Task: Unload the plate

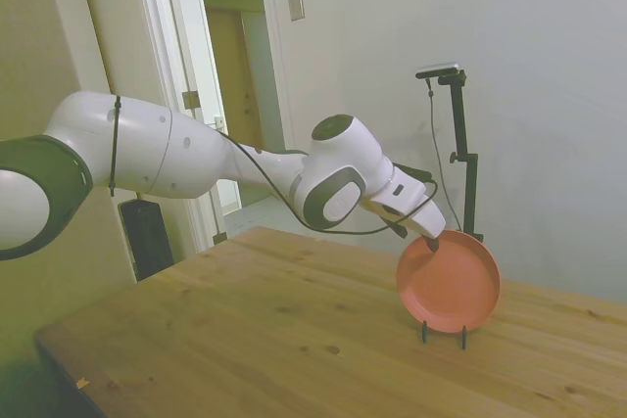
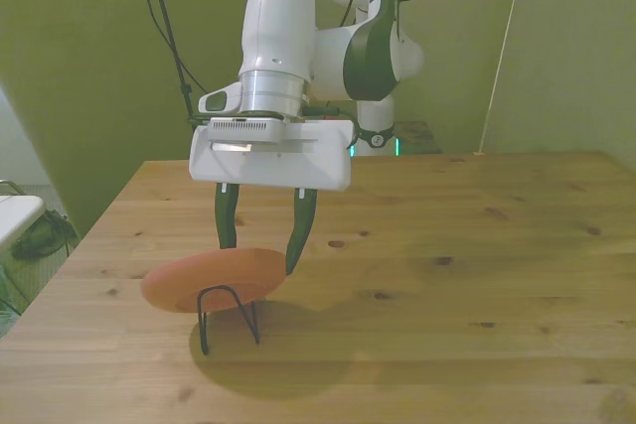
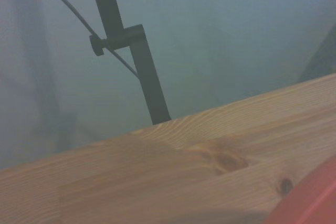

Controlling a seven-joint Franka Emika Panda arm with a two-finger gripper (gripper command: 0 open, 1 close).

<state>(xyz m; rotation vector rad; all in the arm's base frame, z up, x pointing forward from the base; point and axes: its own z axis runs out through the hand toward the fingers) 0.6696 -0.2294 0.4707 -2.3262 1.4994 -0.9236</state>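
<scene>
The plate (image 1: 449, 281) stands on edge in a thin black wire stand (image 2: 228, 316) on the wooden table (image 2: 447, 275), toward its front-view left edge. The gripper (image 2: 260, 257) straddles its upper rim, jaws apart

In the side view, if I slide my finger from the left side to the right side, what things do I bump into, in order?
The robot's white arm → the gripper → the pink plate, propped upright on its black wire stand.
</scene>
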